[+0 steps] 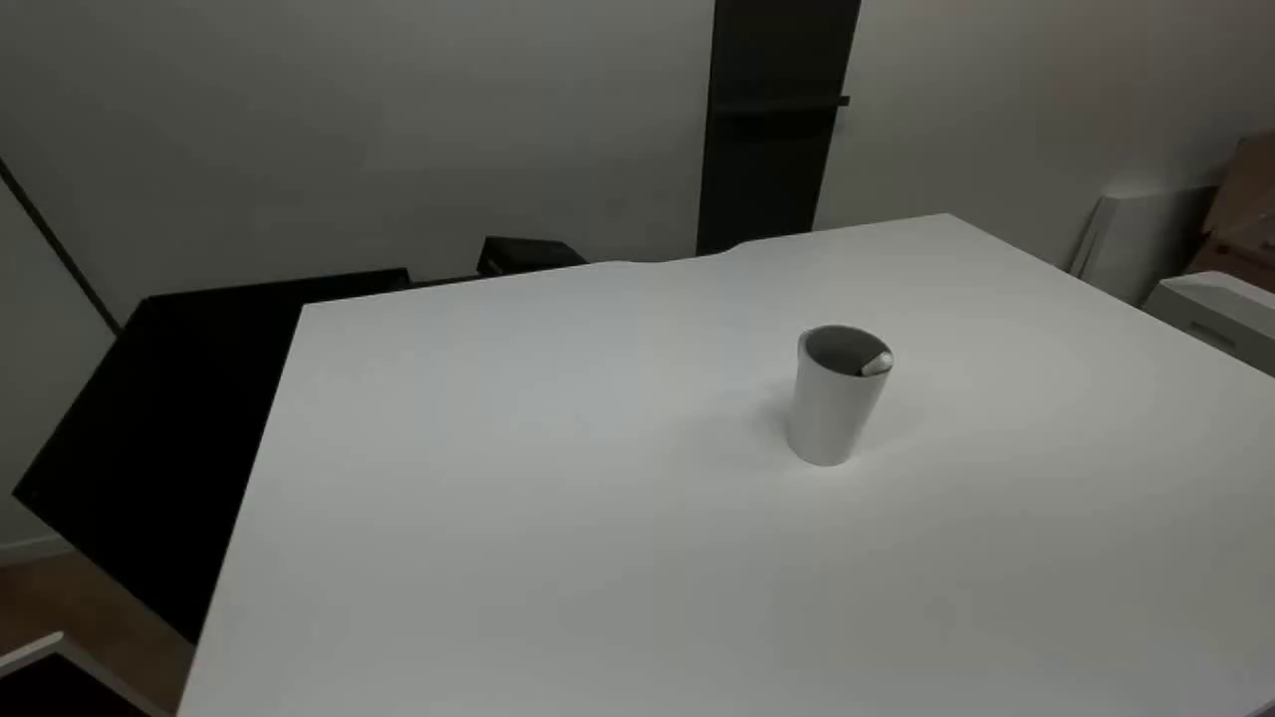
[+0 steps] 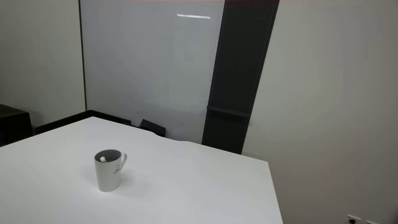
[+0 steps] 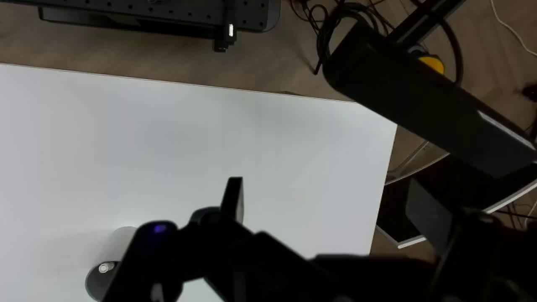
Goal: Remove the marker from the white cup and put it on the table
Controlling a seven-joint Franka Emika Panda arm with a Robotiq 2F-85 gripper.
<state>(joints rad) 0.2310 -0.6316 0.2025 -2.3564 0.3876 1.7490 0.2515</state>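
The white cup (image 1: 835, 423) (image 2: 106, 178) (image 3: 121, 242) stands upright on the white table (image 1: 498, 478) (image 2: 199, 186) (image 3: 168, 151); a handle and a small dark drawing show on its side in an exterior view. Inside it leans the marker (image 1: 878, 364) (image 2: 103, 159) (image 3: 106, 267), with only a pale end visible at the rim and its body hidden. In the wrist view my gripper (image 3: 329, 201) is open, its fingers (image 3: 233, 201) wide apart with nothing between them. The cup lies at that view's lower left, outside the jaws and partly covered by the gripper body. Neither exterior view shows the gripper.
A black surface (image 1: 169, 428) adjoins the table's side. A dark box (image 1: 528, 254) (image 2: 153, 127) sits beyond the far edge. In the wrist view a long black bar (image 3: 419, 100) crosses over the table corner, with cables (image 3: 323, 37) on the floor beside it.
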